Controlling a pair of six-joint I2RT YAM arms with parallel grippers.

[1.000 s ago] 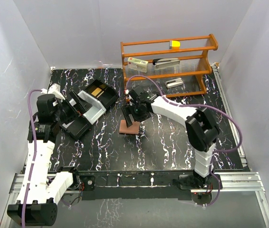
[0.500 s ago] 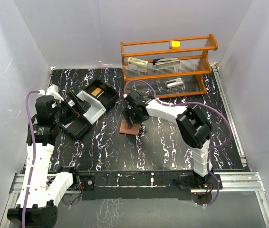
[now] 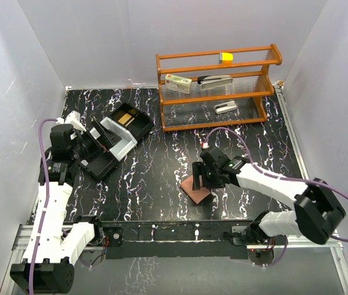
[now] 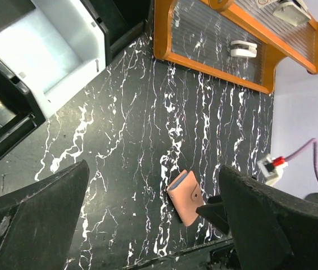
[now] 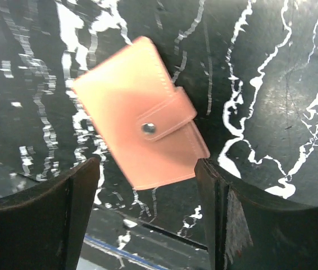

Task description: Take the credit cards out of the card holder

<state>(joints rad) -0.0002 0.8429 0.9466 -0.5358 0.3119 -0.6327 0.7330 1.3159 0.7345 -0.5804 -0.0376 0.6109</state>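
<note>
Right gripper (image 5: 148,163): fingers (image 5: 41,219) spread, one either side of the lower end of the card holder (image 5: 131,112); the blurred wrist view does not show whether they pinch it or only flank it. Right arm: elbow folded over the near right corner, forearm reaching low and leftward along the near edge. Card holder, count one: salmon pink, folded shut with its snap tab fastened, tilted, close to the near edge just right of centre. Left gripper (image 4: 153,169): fingers wide apart, nothing between them. Left arm: standing up along the left edge, wrist bent rightward over the tray. Black tray (image 3: 114,140), count one: white middle compartment, lying near the left edge. Orange rack (image 3: 217,92), count one: far right corner, carrying four small items, among them a yellow block (image 3: 225,58) and a white-and-red box (image 3: 178,82).
</note>
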